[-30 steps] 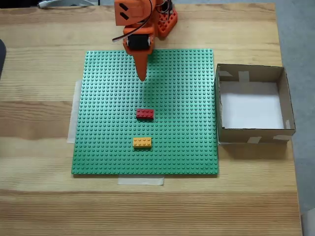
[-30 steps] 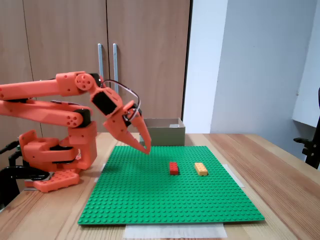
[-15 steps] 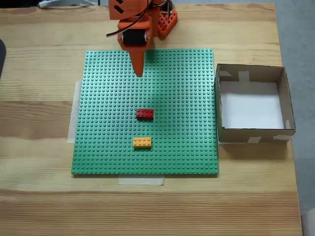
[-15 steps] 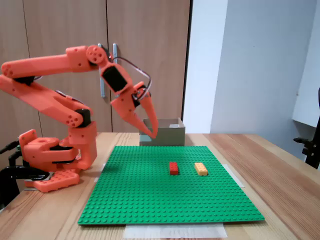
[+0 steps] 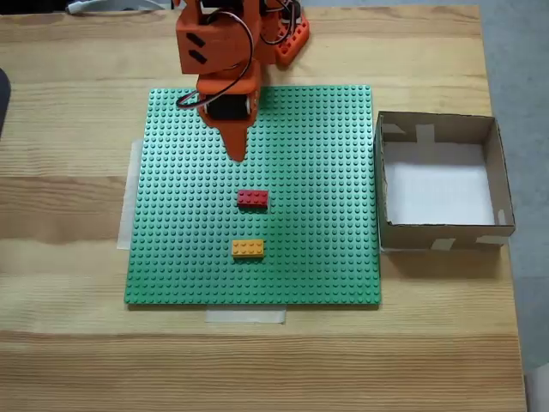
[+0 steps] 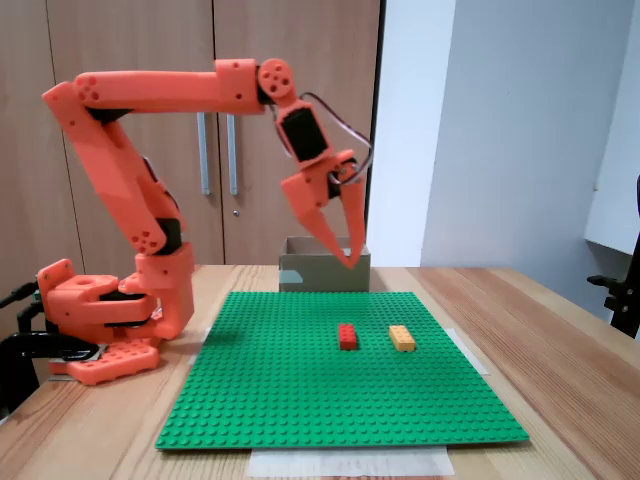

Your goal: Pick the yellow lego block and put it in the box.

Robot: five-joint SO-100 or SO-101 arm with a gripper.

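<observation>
You have lifted the arm (image 6: 150, 95) high over the last second: its upper links now stretch out level above the green baseplate (image 6: 330, 375), and the hand (image 6: 350, 262) has swung forward from the plate's near-base edge to hang just short of the red brick (image 6: 347, 335), tips pointing down

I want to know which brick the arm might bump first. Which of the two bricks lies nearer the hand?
The red brick: it lies between the hand and the yellow brick, which sits farther down the green plate.

Likely an office, wooden cabinet doors (image 6: 215, 130), desk (image 5: 69, 343), office chair (image 6: 620, 290)
</observation>
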